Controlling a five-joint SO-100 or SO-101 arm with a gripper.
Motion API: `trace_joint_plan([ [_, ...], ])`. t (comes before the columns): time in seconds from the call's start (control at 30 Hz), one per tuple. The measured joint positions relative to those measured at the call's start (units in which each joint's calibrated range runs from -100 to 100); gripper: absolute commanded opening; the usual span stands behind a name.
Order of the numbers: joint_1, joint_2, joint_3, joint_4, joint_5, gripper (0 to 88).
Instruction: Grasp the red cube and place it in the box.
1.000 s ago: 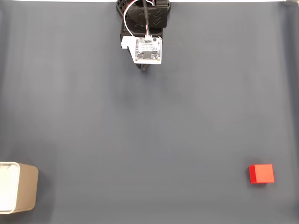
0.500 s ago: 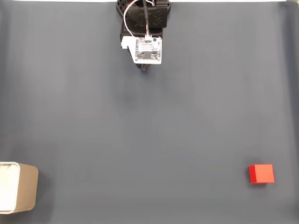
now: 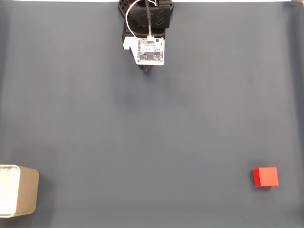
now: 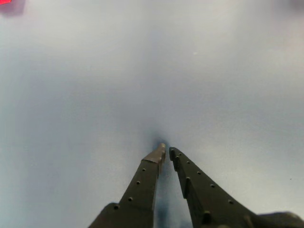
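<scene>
The red cube (image 3: 265,176) rests on the grey mat at the lower right of the fixed view; a sliver of it (image 4: 10,2) shows at the top left corner of the wrist view. The beige box (image 3: 18,197) with a white inside stands at the lower left edge of the fixed view. The black arm is folded at the top centre, and the gripper (image 3: 147,71) pokes out just below its white circuit board, far from both. In the wrist view the gripper (image 4: 167,150) is shut with nothing between its dark fingers, tips close to the mat.
A white circuit board (image 3: 151,50) rides on the arm, with red and white wires above it. The grey mat (image 3: 152,133) covers the whole table between the arm, the cube and the box.
</scene>
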State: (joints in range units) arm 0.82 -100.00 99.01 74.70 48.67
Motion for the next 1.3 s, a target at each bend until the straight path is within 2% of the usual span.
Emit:
trace_joint_plan([
  [1.0, 0.0, 0.0, 0.0, -0.16, 0.44, 0.0],
  [1.3, 0.37, 0.61, 0.0, -7.72, -0.34, 0.0],
])
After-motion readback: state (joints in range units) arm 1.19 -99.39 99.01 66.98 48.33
